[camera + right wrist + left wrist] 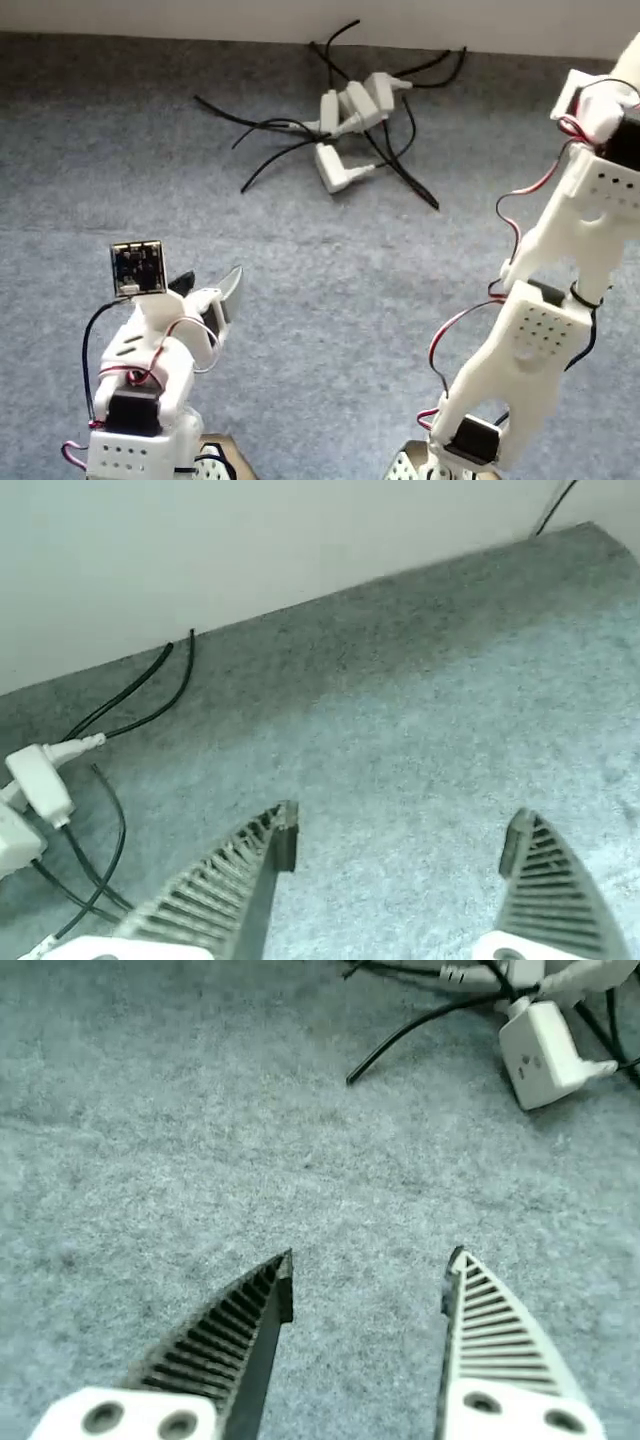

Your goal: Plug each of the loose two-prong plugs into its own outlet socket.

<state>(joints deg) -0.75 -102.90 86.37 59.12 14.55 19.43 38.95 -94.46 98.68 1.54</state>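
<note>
Several white plugs and outlet sockets (352,112) lie tangled in black cables (268,125) on the grey carpet near the back wall. One socket block (338,170) lies nearest the arms; in the left wrist view this block (540,1052) shows two holes in its face. My left gripper (225,288) hovers low at the front left, well short of the pile, open and holding nothing (370,1265). My right gripper (400,820) is open and holds nothing too, over bare carpet near the wall, with a white plug (38,780) off to one side.
Grey carpet (330,330) covers the floor between the arms and the pile. A pale wall (250,550) runs along the back. The right arm (560,290) stretches up the right side. Loose black cable ends (150,685) trail toward the wall.
</note>
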